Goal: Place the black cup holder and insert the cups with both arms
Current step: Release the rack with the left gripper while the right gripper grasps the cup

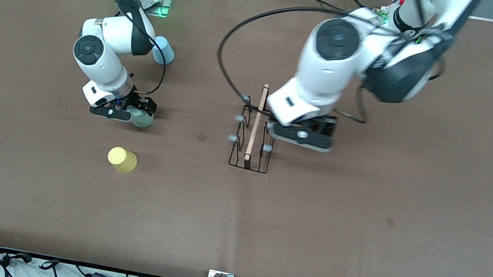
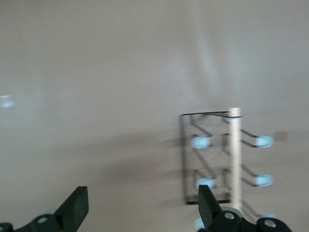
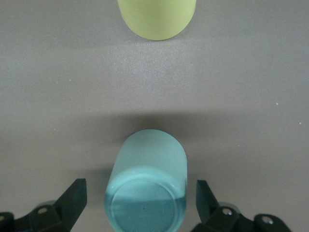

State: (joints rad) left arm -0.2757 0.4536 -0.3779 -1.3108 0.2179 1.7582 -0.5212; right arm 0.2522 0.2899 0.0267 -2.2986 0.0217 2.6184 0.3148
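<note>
Brown paper table [image 1: 359, 233]: filling the front frame, carrying everything.
Black cup holder [image 1: 253, 132]: standing upright at centre of the front frame, wooden rod [image 1: 256, 120] running along its top, pale-tipped pegs sticking out both sides.
Left gripper [image 1: 300, 136]: hanging just beside the holder toward the left arm's end, fingers [image 2: 77, 205] spread wide, gripping nothing.
Right gripper [image 1: 125, 113]: sitting at centre-left of the front frame, fingers [image 3: 75, 198] spread, flanking the green cup [image 1: 144, 118] without pinching it.
Yellow cup [image 1: 122, 159]: resting lower left of centre, nearer the front camera than the green one.
Blue cup [image 1: 163, 50]: lying upper left, partly hidden by the right arm.
</note>
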